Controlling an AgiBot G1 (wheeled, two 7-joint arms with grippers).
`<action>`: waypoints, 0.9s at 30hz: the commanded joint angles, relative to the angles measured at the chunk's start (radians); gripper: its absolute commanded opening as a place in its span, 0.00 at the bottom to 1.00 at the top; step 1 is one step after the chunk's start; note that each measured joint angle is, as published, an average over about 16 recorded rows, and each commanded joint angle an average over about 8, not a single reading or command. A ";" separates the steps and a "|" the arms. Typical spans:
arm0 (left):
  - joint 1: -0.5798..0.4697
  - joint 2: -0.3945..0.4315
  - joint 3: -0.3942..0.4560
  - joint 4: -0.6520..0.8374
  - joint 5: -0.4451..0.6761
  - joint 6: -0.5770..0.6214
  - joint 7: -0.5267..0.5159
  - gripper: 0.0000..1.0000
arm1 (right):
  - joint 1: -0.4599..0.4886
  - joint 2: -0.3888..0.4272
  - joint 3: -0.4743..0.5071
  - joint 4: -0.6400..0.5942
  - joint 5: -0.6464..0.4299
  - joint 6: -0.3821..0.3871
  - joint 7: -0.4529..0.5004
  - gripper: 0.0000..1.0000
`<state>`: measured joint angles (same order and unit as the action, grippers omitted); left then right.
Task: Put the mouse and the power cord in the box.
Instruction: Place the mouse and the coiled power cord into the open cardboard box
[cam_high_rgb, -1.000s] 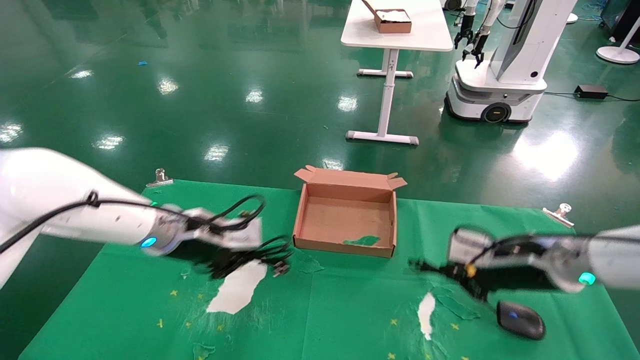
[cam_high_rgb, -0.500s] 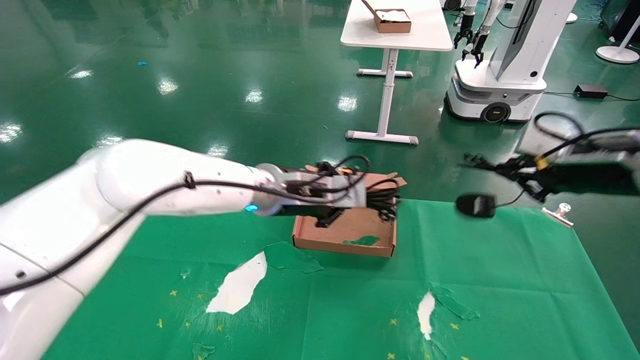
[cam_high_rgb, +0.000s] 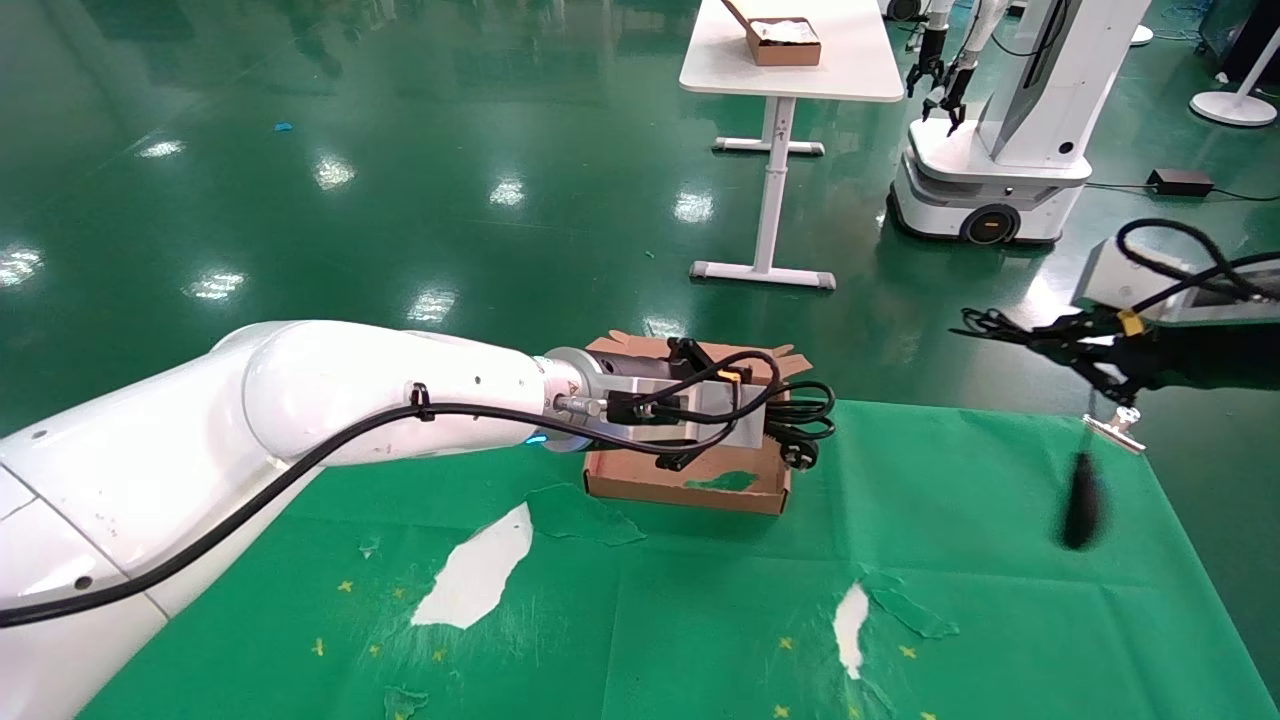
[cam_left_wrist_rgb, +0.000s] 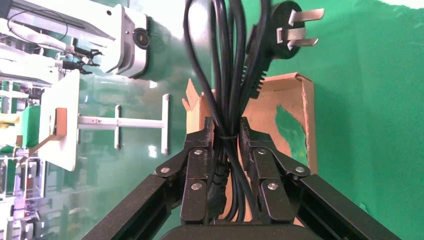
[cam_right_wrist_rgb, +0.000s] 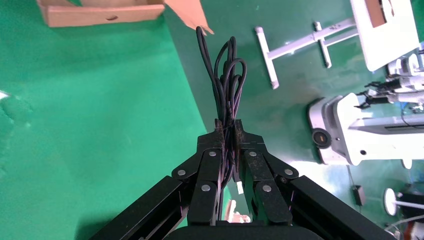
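Note:
My left gripper (cam_high_rgb: 775, 418) is shut on the power cord (cam_high_rgb: 808, 412), a thick black coil, and holds it above the right part of the brown cardboard box (cam_high_rgb: 690, 485). In the left wrist view the left gripper (cam_left_wrist_rgb: 227, 127) clamps the bundle, and the pronged plug (cam_left_wrist_rgb: 292, 29) hangs beyond the box (cam_left_wrist_rgb: 287, 107). My right gripper (cam_high_rgb: 1042, 336) is raised off the table's right side, shut on the mouse's thin bundled cable (cam_right_wrist_rgb: 227, 85). The black mouse (cam_high_rgb: 1080, 502) dangles blurred below it, over the green cloth. The right gripper (cam_right_wrist_rgb: 228, 126) sits well away from the box (cam_right_wrist_rgb: 100, 14).
Torn patches (cam_high_rgb: 478, 575) mark the green cloth. A metal clip (cam_high_rgb: 1118, 426) sits at the far right table corner. Behind stand a white table (cam_high_rgb: 790, 75) with a smaller box (cam_high_rgb: 785, 42) and another robot (cam_high_rgb: 1000, 150).
Both arms lifted off the cloth with their loads. The left carried the power cord to over the box. The mouse swung from beside the right gripper to hanging below it.

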<state>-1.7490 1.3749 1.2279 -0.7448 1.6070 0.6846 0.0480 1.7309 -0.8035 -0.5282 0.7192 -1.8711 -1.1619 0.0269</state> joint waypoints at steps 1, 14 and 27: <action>-0.008 0.000 0.028 0.002 -0.023 -0.013 -0.001 1.00 | -0.003 -0.002 0.001 -0.002 0.006 -0.005 -0.006 0.00; -0.081 -0.008 0.118 0.127 -0.110 -0.097 -0.036 1.00 | -0.003 -0.025 0.008 0.047 0.040 -0.025 -0.008 0.00; -0.175 -0.244 0.109 0.096 -0.174 0.080 -0.045 1.00 | 0.002 -0.229 0.004 -0.005 0.059 0.115 -0.086 0.00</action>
<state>-1.9179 1.1541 1.3421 -0.6504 1.4473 0.7356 -0.0135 1.7383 -1.0353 -0.5252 0.6971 -1.8162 -1.0439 -0.0627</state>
